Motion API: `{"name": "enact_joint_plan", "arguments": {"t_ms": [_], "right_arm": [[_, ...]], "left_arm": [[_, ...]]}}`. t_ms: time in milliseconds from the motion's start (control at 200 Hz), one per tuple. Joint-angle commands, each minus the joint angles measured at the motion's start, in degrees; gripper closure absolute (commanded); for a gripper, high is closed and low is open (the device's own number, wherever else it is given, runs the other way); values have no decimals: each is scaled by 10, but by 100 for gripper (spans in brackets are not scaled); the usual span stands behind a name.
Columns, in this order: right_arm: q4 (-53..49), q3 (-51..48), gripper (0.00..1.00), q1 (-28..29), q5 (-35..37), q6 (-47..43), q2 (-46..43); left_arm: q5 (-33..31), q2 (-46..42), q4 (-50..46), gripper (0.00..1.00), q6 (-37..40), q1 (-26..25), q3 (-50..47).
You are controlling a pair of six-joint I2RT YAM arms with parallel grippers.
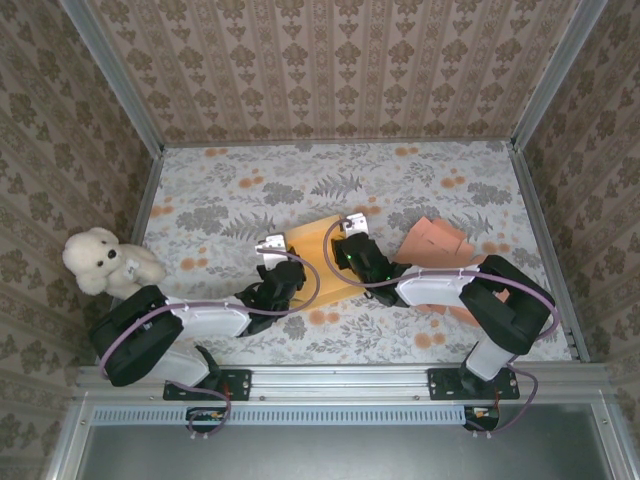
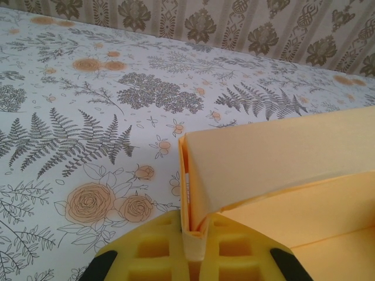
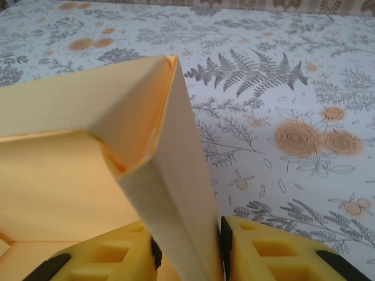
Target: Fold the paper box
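The yellow paper box (image 1: 318,240) lies partly folded at the middle of the table, between my two grippers. In the left wrist view its left wall (image 2: 281,158) stands upright, and my left gripper (image 2: 195,221) is shut on the near end of that folded wall. In the right wrist view the box's corner (image 3: 76,111) rises in front of me, and my right gripper (image 3: 188,227) has the doubled right wall standing loose between its partly open fingers. From above, the left gripper (image 1: 288,262) sits at the box's left edge and the right gripper (image 1: 346,250) at its right edge.
A flat salmon-coloured sheet of paper (image 1: 437,240) lies right of the box, partly under the right arm. A white teddy bear (image 1: 100,262) sits at the table's left edge. Patterned walls close the table in on three sides.
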Motion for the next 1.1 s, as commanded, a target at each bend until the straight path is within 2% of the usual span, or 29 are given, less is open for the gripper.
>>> {"name": "enact_joint_plan", "arguments": {"t_ms": [0,455,730,790,915,1095], "right_arm": [[62,-11,66,-1,-1,-12,-3],[64,-28,61,-31,-21,-51,-47],[64,-36,69,-43,-4,-64,-57],[47,-28,73,-41,37,-57,-52],[-26,5,77,-21,209,-46,-36],[-52,0,76,-20,285,-26,-45]], "left_arm": [[8,-12,-12,100,-5,-5,4],[24,0,-4,100,-1,-5,5],[33,1,-3,100,4,-5,11],[31,2,-6,100,1,-6,13],[11,3,-36,100,-11,-5,24],[-3,6,-41,100,-14,-5,25]]}}
